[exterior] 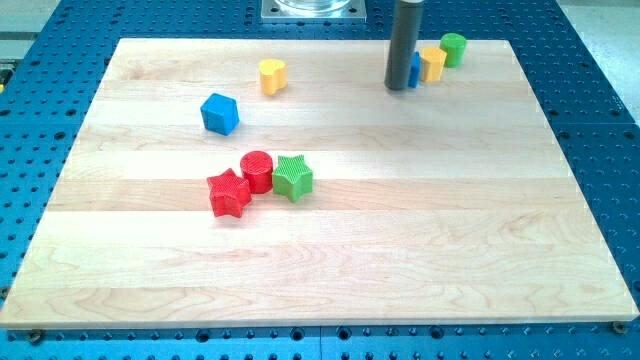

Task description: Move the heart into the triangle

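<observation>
My tip [400,87] rests on the wooden worktop [330,260] near the view's top edge, a little right of the middle. There is no gripper on this arm: it ends in a plain dark rod, so nothing opens or closes and nothing is held.

Touching the rod on its right side, or all but touching, is a small blue block [415,70]; the rod hides most of it, so I cannot make out its shape. Just right of that sits a yellow block [433,63], blocky in outline, its exact shape hard to tell. Further right and slightly toward the view's top stands a green cylinder [454,48], close against the yellow block.

The yellow heart [272,75] lies well to the left of my tip, at about the same level in the view, with open wood between us. It stands alone, touching nothing.

Further left again and lower in the view is a blue cube-like block [220,113], also by itself.

Well below my tip and to the left, a group of three sits packed together: a red cylinder [257,171] in the middle, a green star [293,177] touching it on the right, and a red star [229,193] against it on the lower left.

The worktop lies on a blue perforated table [600,100].
</observation>
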